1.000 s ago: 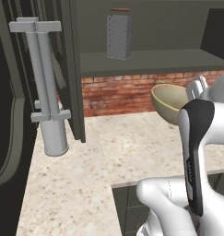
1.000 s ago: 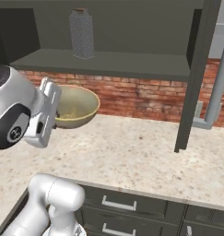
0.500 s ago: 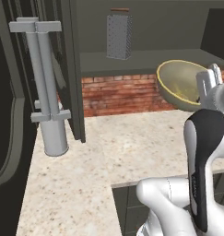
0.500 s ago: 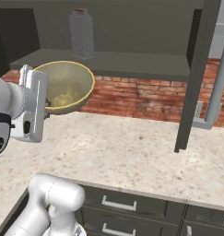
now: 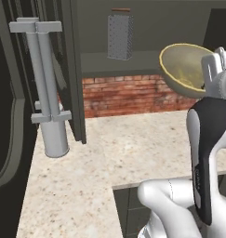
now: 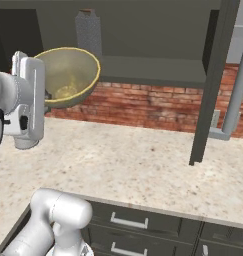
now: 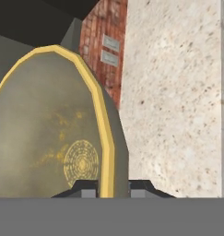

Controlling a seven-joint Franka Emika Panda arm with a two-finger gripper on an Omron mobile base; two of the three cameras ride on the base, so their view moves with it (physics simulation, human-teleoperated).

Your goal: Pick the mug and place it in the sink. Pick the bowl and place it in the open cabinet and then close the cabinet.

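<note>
Bowl (image 5: 185, 69) raised higher | rim pinched in hand (image 7: 111, 188) | tilted

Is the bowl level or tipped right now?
Tipped. The bowl hangs tilted in the claw, its inside facing up and toward the front, rim pinched between the fingers, above the counter.

bowl (image 5: 185, 69) rim partly behind arm, grater (image 6: 89, 31) bottom partly behind bowl
</note>
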